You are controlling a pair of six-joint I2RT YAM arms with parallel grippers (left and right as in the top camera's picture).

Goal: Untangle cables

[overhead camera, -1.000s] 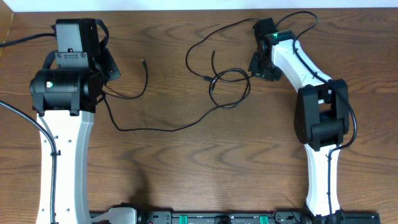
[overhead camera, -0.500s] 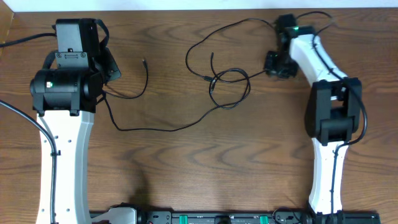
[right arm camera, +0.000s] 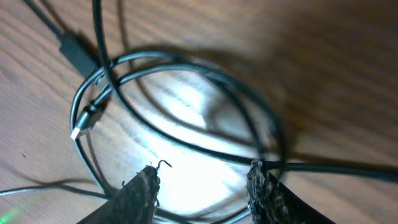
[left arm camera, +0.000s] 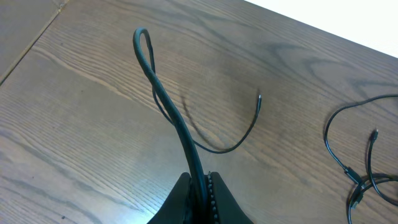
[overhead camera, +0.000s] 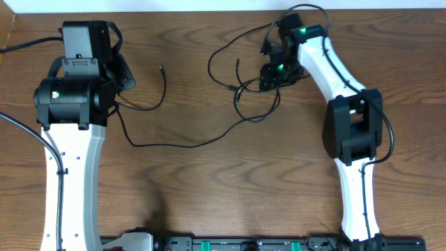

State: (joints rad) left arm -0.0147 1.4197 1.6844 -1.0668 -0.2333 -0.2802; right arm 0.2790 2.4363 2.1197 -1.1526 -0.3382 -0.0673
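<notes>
Thin black cables lie on the wooden table. A tangle of loops (overhead camera: 256,99) sits at centre right, and one strand (overhead camera: 181,143) runs left from it towards my left arm. My left gripper (overhead camera: 120,89) is shut on that black cable (left arm camera: 163,99), which rises from the jaws into a narrow bend. Its free plug end (left arm camera: 259,96) rests on the table. My right gripper (overhead camera: 273,72) is open just above the tangle. Its fingertips (right arm camera: 147,182) straddle the overlapping loops (right arm camera: 186,106), near a plug (right arm camera: 78,56). I see no white cable.
The right arm's own thicker wire (overhead camera: 306,10) arcs near the table's back edge. A black bar (overhead camera: 244,244) with green parts runs along the front edge. The table's left edge (overhead camera: 5,42) is beside my left arm.
My right gripper swung right, away from the tangle, then came back left and now hangs over the loops. The left arm and its held cable have not moved.
</notes>
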